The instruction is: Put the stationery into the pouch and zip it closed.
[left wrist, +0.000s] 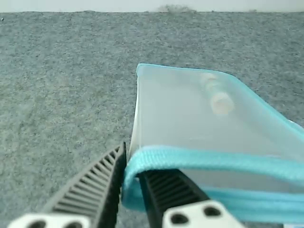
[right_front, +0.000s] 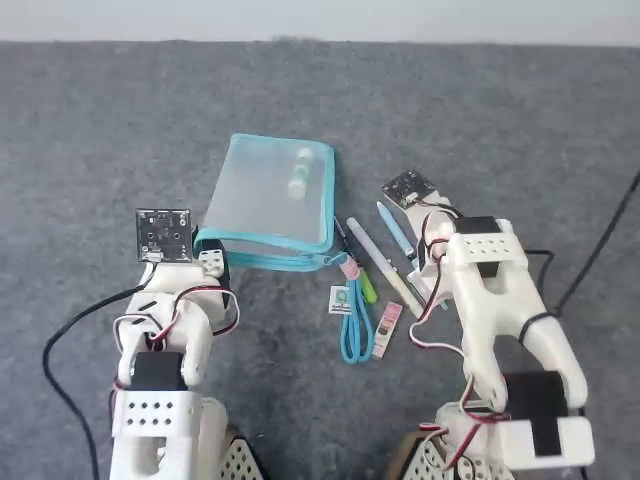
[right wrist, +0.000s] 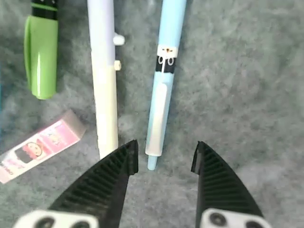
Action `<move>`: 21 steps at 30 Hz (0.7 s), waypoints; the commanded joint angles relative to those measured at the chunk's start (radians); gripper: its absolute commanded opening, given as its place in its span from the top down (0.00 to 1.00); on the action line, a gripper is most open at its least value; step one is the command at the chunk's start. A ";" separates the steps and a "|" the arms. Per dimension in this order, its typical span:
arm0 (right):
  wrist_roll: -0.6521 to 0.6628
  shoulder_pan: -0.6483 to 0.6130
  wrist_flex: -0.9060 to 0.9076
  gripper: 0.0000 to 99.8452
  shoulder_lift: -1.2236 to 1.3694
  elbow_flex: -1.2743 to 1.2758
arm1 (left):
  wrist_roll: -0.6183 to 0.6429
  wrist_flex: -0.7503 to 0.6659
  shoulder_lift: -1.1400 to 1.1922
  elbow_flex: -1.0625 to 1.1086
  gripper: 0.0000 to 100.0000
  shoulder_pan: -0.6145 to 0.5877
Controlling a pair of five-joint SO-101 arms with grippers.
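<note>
A translucent pouch (right_front: 268, 198) with teal edging lies flat at mid-table, a pale item (right_front: 298, 176) inside it. My left gripper (right_front: 207, 246) is shut on the pouch's near left corner; in the left wrist view the teal edge (left wrist: 190, 162) sits pinched in the gripper (left wrist: 131, 186). To the pouch's right lie a blue pen (right_front: 397, 232), a white pen (right_front: 383, 262), a green highlighter (right_front: 363, 281) and a pink eraser (right_front: 387, 328). My right gripper (right wrist: 165, 156) hangs open over the blue pen's (right wrist: 164, 71) end, beside the white pen (right wrist: 105, 85).
A teal strap (right_front: 352, 325) with a small tag lies by the pouch's zipper corner, next to the highlighter (right wrist: 42, 52) and eraser (right wrist: 40, 145). Grey carpet (right_front: 120, 130) covers the table. Cables trail off both arm bases.
</note>
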 commanded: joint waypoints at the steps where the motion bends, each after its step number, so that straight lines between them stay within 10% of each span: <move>1: 0.014 -0.025 -0.027 0.81 0.033 -0.051 | -0.003 -0.020 -0.020 -0.053 0.99 -0.006; 21: -0.043 0.091 0.170 0.99 -0.097 -0.152 | -0.003 -0.023 -0.020 -0.042 0.99 -0.005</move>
